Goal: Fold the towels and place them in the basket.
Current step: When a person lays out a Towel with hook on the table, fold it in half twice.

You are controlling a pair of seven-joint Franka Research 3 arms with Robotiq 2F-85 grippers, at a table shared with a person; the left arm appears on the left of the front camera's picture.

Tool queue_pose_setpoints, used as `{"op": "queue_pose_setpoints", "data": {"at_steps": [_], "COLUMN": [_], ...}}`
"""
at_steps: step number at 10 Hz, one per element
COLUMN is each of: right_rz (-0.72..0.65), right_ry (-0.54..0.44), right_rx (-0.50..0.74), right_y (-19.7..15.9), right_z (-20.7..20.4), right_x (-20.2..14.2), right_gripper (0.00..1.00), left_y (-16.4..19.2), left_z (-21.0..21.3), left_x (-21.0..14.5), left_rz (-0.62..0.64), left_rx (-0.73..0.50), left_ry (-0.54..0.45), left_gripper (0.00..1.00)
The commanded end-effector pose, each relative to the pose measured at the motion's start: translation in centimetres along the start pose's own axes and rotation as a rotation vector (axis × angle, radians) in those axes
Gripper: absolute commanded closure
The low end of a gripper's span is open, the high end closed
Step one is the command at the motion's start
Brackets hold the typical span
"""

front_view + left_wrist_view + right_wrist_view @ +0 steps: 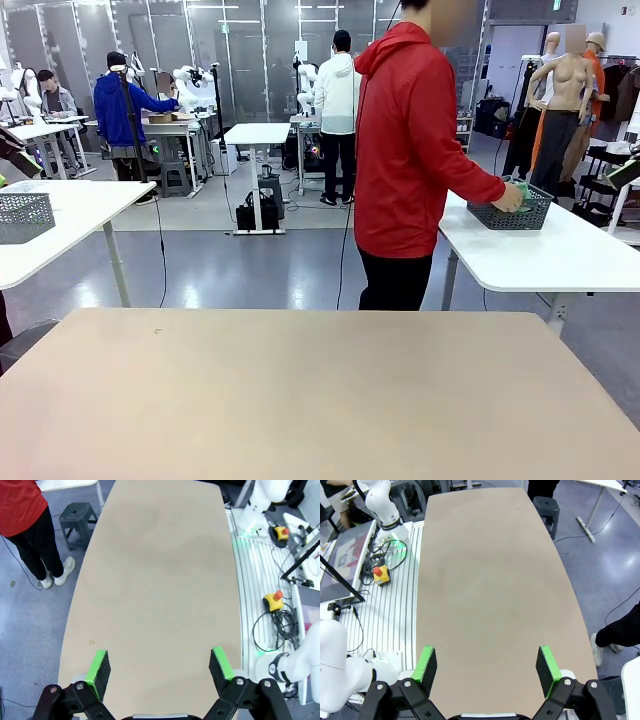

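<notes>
Fingers, left gripper (pixel 159 666): black with green pads (pixel 98 666), spread wide, hanging above tan tabletop (pixel 160 580). Fingers, right gripper (pixel 487 666): same build, likewise spread wide over that tabletop. Basket (pixel 512 215): dark grey perforated mesh, rectangular, slightly flared, standing on white side table (pixel 545 260) at far right, well apart from both grippers. Contents: mint green towel (pixel 523 188), bunched at the rim beside person's hand (pixel 510 198); fold state cannot be told. Second mesh basket (pixel 22 216): grey, on white table (pixel 75 205) at far left; contents not discernible.
</notes>
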State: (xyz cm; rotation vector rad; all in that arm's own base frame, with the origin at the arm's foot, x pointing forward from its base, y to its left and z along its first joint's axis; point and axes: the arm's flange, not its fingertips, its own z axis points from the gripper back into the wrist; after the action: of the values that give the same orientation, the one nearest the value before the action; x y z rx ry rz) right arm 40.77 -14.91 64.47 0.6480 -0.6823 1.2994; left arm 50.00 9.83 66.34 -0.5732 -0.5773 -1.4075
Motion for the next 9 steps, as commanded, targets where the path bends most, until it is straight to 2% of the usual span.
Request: {"op": "queue_pose_setpoints", "data": {"at_steps": [1, 9], "right_rz": [0.004, 0.004], "right_ry": [-0.003, -0.003], "right_rx": [0.003, 0.003], "right_y": [0.01, 0.01], "right_z": [0.0, 0.0], "right_x": [-0.01, -0.01], "right_gripper": [0.0, 0.0], "left_y": [0.04, 0.04], "left_z": [0.0, 0.0], "left_x": [0.03, 0.03], "left_rz": [-0.004, -0.004], "left_rx": [0.003, 0.003], "left_ry": [0.0, 0.0], "left_gripper": [0.0, 0.0]}}
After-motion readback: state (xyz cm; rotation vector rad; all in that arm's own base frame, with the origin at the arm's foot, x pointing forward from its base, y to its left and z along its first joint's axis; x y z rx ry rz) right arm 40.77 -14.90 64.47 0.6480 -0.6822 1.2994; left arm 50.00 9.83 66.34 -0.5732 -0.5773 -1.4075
